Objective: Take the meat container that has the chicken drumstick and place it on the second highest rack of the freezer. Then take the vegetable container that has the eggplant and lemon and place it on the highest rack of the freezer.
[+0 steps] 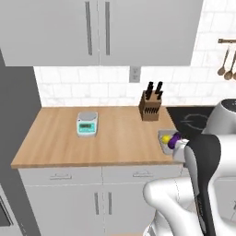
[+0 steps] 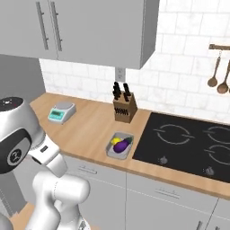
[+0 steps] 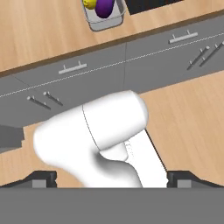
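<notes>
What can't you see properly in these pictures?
- The vegetable container in the left base view: the robot's white arm covers its right part, but most of the lemon and the eggplant shows.
- The same container in the hand view: the top edge cuts off its far part.
- The hanging spoons in the left base view: cut by the right edge.
- The scale's display in the right base view: too small to read.

no readable text, kitchen scale [image 1: 87, 123] display too blurred to read
</notes>
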You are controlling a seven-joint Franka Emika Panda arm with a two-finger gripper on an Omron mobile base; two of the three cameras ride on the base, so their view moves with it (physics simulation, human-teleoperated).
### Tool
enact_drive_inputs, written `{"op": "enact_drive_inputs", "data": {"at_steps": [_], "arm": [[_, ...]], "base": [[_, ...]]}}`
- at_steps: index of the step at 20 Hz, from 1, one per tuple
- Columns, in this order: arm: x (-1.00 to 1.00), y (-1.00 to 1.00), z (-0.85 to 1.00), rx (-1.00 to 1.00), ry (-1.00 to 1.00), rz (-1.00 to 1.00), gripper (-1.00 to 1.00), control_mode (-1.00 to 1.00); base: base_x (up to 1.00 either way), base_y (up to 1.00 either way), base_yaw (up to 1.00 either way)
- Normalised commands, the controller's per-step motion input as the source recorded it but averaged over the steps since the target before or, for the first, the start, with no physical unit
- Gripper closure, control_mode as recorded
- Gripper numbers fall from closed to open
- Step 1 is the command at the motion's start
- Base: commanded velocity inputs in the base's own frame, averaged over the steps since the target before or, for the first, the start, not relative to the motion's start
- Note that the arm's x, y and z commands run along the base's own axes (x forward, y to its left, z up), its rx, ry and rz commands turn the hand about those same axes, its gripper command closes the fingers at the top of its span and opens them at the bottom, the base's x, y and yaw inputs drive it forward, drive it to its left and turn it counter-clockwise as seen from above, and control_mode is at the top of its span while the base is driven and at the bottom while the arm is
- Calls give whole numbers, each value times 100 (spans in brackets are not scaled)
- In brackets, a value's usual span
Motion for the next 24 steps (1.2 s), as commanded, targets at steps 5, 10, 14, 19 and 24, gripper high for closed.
{"op": "enact_drive_inputs", "data": {"at_steps": [5, 10, 14, 19, 24], "arm": [[0, 0, 0, 0, 0, 0, -100, 100], [0, 0, 0, 0, 0, 0, -100, 100], [0, 0, 0, 0, 0, 0, -100, 100], [0, 0, 0, 0, 0, 0, -100, 100], [3, -16, 0, 6, 0, -5, -100, -100]], "base": [[51, -23, 18], [21, -19, 12], [3, -17, 4], [2, -6, 0], [0, 0, 0]]}}
